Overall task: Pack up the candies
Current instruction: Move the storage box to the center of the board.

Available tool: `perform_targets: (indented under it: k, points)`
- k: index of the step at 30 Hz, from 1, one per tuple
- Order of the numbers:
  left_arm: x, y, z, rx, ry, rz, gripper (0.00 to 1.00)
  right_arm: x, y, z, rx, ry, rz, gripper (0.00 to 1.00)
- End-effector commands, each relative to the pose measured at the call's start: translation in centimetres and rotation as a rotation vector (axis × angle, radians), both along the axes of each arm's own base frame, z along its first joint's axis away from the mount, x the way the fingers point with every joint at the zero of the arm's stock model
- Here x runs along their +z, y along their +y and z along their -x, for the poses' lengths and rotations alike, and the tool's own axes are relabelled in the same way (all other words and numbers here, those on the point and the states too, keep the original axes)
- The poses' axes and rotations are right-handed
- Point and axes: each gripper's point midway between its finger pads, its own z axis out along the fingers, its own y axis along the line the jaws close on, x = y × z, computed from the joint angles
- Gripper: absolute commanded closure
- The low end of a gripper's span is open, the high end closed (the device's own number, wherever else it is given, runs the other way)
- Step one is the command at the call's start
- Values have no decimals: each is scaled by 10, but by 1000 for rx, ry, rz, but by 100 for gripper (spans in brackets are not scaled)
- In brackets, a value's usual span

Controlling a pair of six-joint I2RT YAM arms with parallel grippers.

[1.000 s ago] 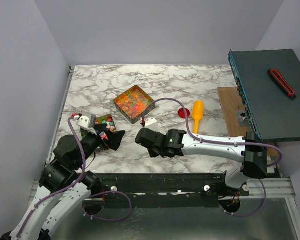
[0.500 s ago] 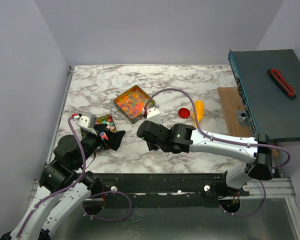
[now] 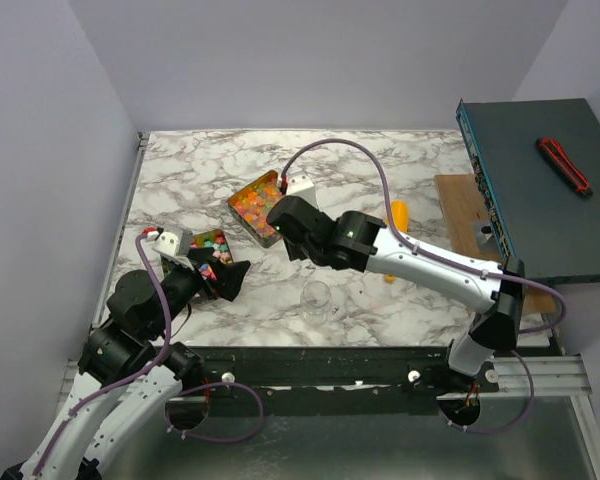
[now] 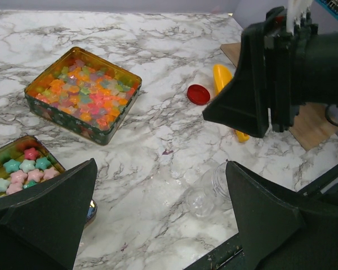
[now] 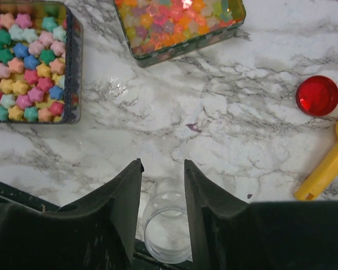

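The shiny candies [image 4: 81, 93], orange, red, yellow and green, fill a square tin [image 4: 62, 118] in the middle of the marble desk [image 3: 200, 165]. The star-shaped candies [image 5: 25, 67], pink, blue, green and yellow, lie in a smaller tin [image 5: 76, 67] near the left side of the desk. The two tins are near each other but do not touch. The right hand [image 5: 163, 164] hangs in the air by the near corner of the square tin. Its two fingers are a little apart and it holds nothing. Looking down between them you can see a clear glass jar [image 5: 168, 230]. The jar stands upright with no lid, close to the near edge of the desk, and the hand does not touch it. The left hand [image 4: 160, 166] is high up by the smaller tin. Its fingers are spread very wide, and it holds nothing too. A round red cap [image 5: 317, 95] lies flat on the desk, right of the square tin. A yellow scoop [image 5: 322, 167] lies just beside the cap.
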Motion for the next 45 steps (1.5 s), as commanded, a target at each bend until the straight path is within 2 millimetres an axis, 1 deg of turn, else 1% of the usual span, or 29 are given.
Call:
perform_targets:
  k: [1,4,7,13,14,22,25,28,32,36,41,45]
  points:
    - [-4,6,0,28,10,-6,1,9,9,-34,11,-29,-4,57]
    - [-4,5,0,25,14,-6,1,10,10,-58,-6,-25,-24,56]
    - [-5,4,-1,24,17,-9,1,4,12,-81,-13,-13,-22,53]
    - [-6,3,-2,21,22,-13,1,-8,14,-122,-14,-6,-1,52]
    - [-6,3,-2,21,22,-13,1,-13,14,-129,-9,-2,2,51]
    - [-7,4,-3,27,25,-18,1,-50,13,-173,22,55,0,48]
    - [-9,5,-4,32,28,-21,1,-66,8,-191,9,69,12,47]
    - [-8,6,-5,43,25,-22,1,-85,2,-204,1,78,17,46]
    - [-8,7,-5,47,23,-22,1,-105,-2,-217,-8,96,15,46]
    - [-9,7,-5,48,24,-24,1,-118,3,-223,-2,112,11,46]
    - [-9,7,-5,45,27,-27,1,-134,-6,-240,-37,133,17,50]
    - [-11,6,-5,41,31,-30,1,-144,-9,-250,-38,148,7,51]
